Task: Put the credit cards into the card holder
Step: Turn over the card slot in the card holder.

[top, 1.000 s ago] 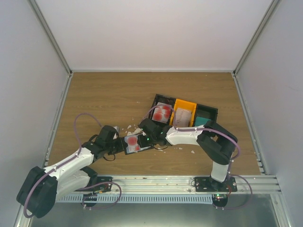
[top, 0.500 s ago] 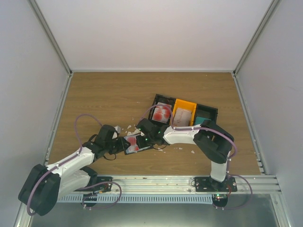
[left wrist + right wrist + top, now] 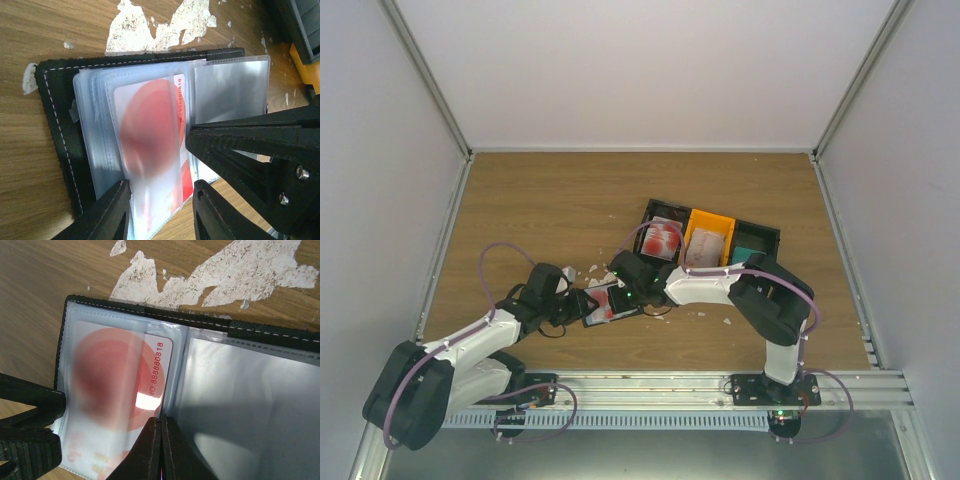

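Note:
The black card holder (image 3: pixel 607 304) lies open on the table between both grippers, its clear sleeves up; it also shows in the left wrist view (image 3: pixel 55 125) and the right wrist view (image 3: pixel 150 312). A red-and-white credit card (image 3: pixel 150 130) sits most of the way inside the left sleeve, its numbered edge near the spine (image 3: pixel 155 367). My left gripper (image 3: pixel 582 300) is open, its fingers straddling the near end of that sleeve (image 3: pixel 160 187). My right gripper (image 3: pixel 620 292) is shut, its tips (image 3: pixel 161 421) on the sleeve by the card's edge at the spine.
A black tray (image 3: pixel 765 234) behind the right arm holds a red-and-white card (image 3: pixel 662 238), an orange bin (image 3: pixel 710 224) with a pale card, and a teal card (image 3: pixel 750 252). White scraps lie by the holder (image 3: pixel 590 272), (image 3: pixel 160 25), (image 3: pixel 250 275).
My right gripper has shifted slightly left over the holder and the card sits a little deeper in the sleeve. The left arm has barely moved.

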### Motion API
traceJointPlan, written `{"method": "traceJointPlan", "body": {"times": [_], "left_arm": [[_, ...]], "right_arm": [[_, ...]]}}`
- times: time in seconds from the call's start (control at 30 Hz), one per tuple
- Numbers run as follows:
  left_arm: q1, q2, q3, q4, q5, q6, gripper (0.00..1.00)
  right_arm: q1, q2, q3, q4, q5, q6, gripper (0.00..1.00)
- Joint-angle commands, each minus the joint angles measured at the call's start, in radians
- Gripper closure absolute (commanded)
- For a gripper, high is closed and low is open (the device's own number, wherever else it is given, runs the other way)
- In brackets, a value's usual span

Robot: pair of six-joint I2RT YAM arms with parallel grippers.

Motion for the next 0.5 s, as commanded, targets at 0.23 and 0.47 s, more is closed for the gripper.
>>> {"method": "traceJointPlan", "body": {"times": [0.23, 0.47], "left_arm": [[0.014, -0.036, 0.006, -0.050, -0.016, 0.013, 0.56], [0.014, -0.007, -0.001, 0.082, 0.118, 0.008, 0.65]], "right_arm": [[0.021, 0.066, -0.023, 0.022, -0.056, 0.012, 1.00], [0.020, 0.065, -0.025, 0.042, -0.068, 0.017, 1.00]]}}
